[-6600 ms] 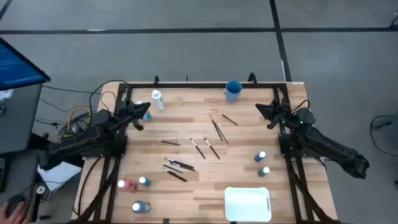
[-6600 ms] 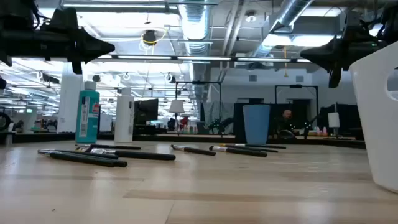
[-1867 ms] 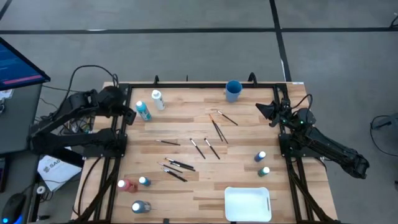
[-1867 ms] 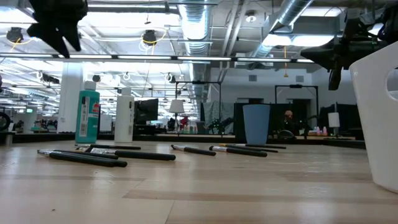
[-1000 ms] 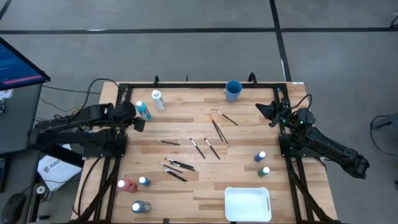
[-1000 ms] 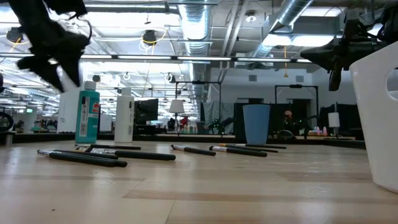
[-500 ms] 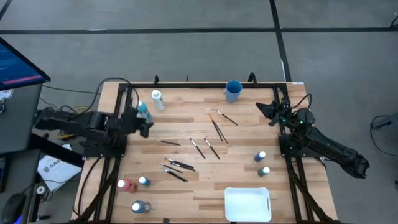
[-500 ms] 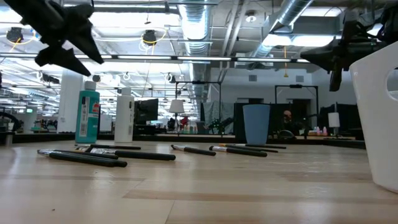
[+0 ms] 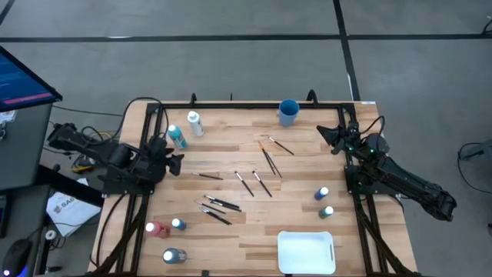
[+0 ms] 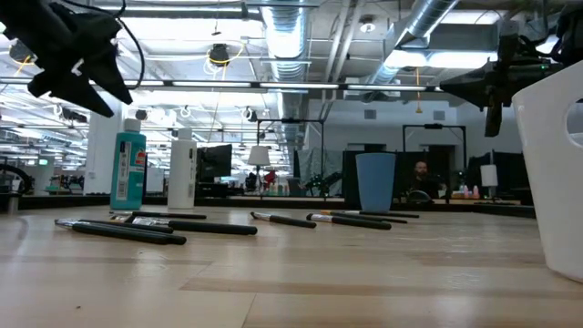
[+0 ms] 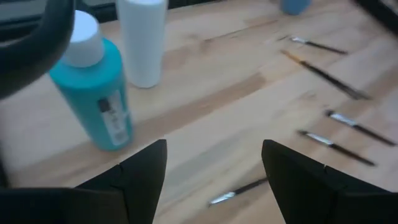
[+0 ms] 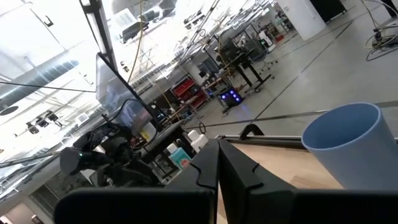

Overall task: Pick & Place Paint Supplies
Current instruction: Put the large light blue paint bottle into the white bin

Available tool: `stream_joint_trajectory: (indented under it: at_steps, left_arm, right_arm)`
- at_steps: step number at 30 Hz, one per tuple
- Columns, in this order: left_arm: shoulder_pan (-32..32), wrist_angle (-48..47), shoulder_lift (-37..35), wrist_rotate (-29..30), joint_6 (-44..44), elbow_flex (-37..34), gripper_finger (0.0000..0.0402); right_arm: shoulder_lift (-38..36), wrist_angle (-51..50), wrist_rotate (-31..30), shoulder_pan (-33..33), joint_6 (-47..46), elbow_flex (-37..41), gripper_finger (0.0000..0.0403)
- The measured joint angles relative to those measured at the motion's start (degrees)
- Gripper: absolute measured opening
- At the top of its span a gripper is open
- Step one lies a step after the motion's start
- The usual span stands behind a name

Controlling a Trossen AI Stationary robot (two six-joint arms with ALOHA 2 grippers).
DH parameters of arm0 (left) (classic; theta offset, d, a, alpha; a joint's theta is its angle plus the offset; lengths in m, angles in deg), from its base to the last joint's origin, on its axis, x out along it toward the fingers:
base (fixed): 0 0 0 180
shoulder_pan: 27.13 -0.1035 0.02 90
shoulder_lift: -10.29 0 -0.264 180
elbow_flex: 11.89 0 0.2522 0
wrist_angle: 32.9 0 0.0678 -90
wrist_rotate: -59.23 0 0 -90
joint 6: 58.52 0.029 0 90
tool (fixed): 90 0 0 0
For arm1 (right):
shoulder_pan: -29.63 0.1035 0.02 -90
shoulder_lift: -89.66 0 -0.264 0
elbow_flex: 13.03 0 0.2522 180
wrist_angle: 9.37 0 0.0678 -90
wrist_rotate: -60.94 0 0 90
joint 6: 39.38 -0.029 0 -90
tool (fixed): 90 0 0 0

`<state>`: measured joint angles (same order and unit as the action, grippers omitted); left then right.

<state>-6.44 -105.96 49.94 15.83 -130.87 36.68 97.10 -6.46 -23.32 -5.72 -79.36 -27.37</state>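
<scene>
My left gripper [image 9: 177, 159] hangs open above the table's left edge, just near-side of a teal bottle [image 11: 93, 93] and a white bottle [image 11: 143, 40] that stand upright on their bases. Nothing is between its fingers; one thin brush [image 11: 239, 190] lies on the wood below them. Several dark paintbrushes [image 9: 238, 185] lie flat mid-table. Small bottles stand at the right [image 9: 321, 193] and at the near left, one of them red [image 9: 156, 228]. My right gripper [image 9: 323, 132] waits shut at the far right, raised off the table.
A blue cup [image 9: 289, 112] stands at the far edge. A white rectangular tray [image 9: 307, 251] sits near the front edge right of centre, and fills the low view's right side [image 10: 551, 164]. Bare wood lies between the brushes and the tray.
My left arm has swung round, carrying its gripper a short way toward the table's near edge, past the teal bottle. The gripper has turned toward the table's middle and has opened. No object has moved.
</scene>
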Motion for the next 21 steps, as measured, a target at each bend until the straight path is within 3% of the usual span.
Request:
stream_joint_trajectory:
  at_steps: [10, 18, 21]
  left_arm:
    - [-2.18, -0.80, 8.57, -0.03, -10.71, -1.91, 0.0254]
    - [3.97, -0.60, 9.02, 12.40, -18.35, -4.88, 0.0254]
    - [5.94, -0.11, 9.18, 11.21, -19.52, -6.66, 0.0256]
  right_arm:
    - [-0.02, 0.00, 0.00, 0.00, 0.00, 0.02, 0.0000]
    - [0.00, 0.00, 0.00, 0.00, -0.13, 0.02, 0.0000]
    - [-0.02, 0.02, 0.00, 0.00, -0.12, 0.01, 0.0000]
